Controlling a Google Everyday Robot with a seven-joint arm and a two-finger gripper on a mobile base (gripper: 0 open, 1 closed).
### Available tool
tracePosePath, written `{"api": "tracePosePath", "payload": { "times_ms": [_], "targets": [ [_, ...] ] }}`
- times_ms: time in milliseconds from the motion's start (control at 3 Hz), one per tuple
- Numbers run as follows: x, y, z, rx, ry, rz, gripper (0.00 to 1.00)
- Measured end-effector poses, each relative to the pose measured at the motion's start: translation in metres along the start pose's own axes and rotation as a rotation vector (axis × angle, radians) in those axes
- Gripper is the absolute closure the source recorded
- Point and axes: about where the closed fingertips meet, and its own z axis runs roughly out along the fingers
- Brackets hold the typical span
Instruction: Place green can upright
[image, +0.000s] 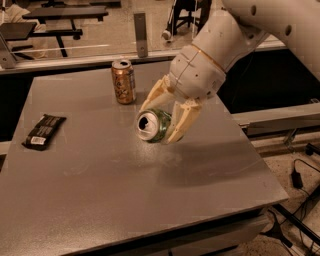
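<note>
Gripping the green can (150, 126) between its two cream fingers (182, 120), the gripper (158, 124) hangs over the middle of the grey table (100, 200), the can on its side with its silver top and opening turned toward the near left. An orange-brown can (123, 81) stands upright just beyond, toward the far edge and apart from the fingers, while a black wrapped bar (44, 131) lies flat near the left edge
</note>
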Motion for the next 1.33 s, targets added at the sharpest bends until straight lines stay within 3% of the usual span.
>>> {"api": "tracePosePath", "payload": {
  "times_ms": [333, 667, 1333],
  "targets": [
    [-0.004, 0.001, 0.003, 0.034, -0.119, 0.113, 1.00],
    [-0.003, 0.003, 0.007, 0.048, -0.235, 0.181, 1.00],
    [-0.003, 0.010, 0.019, 0.057, -0.471, 0.182, 1.00]
  ]
}}
